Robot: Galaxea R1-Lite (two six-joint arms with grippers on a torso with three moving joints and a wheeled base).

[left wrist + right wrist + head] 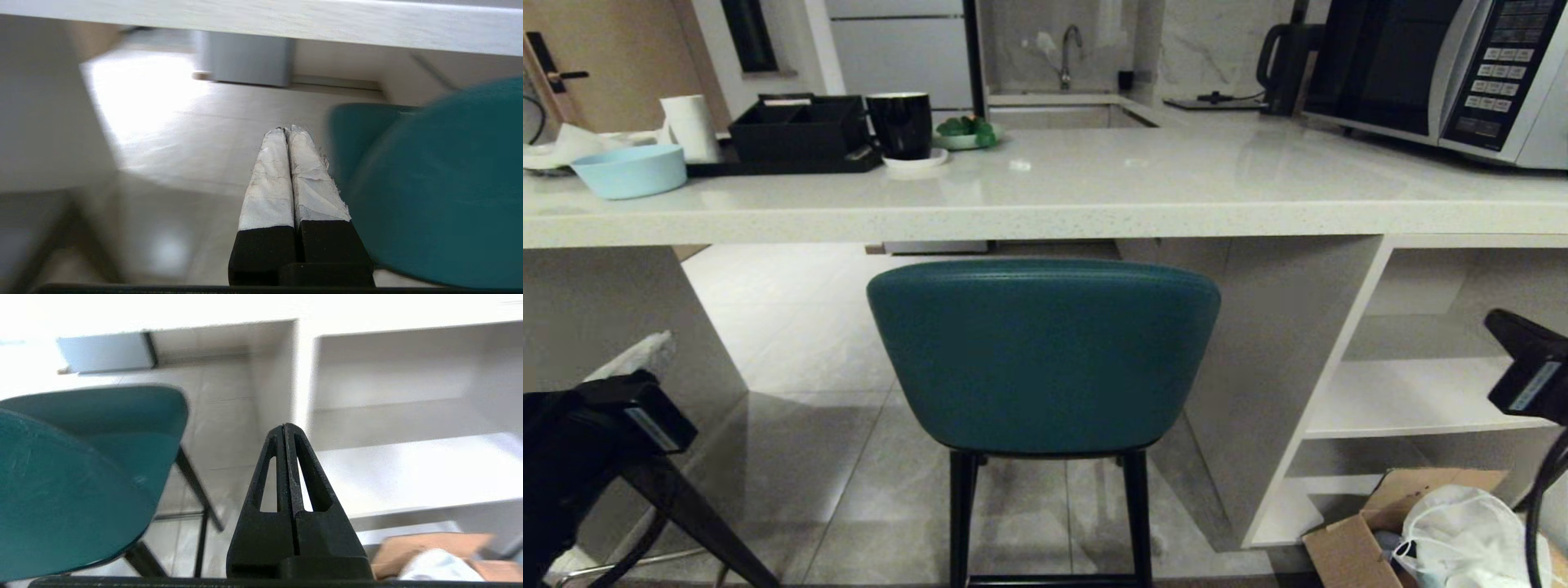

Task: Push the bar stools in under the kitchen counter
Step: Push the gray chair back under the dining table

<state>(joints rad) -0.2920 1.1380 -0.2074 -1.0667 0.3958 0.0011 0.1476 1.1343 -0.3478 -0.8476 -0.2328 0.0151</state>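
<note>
Directly before the robot, the teal stool (1043,355) is seen from behind, its curved back just below the thick edge of the tabletop (1045,214), its thin black legs on the tiled floor (833,465). How far the seat reaches beneath the slab cannot be told. The left hand (287,130) is pressed together and holds nothing, well out to the side of the stool's back, by the grey panel; the right hand (284,428) is likewise pressed together and empty, well out to the other side, in front of the white shelving. For a straight push, both hands are best laid evenly on the back, level with each other, so the stool is not turned toward the white shelving (1413,400) or the cardboard box (1372,523). A slow, low push is advised, since tall thin legs may catch or tip.
</note>
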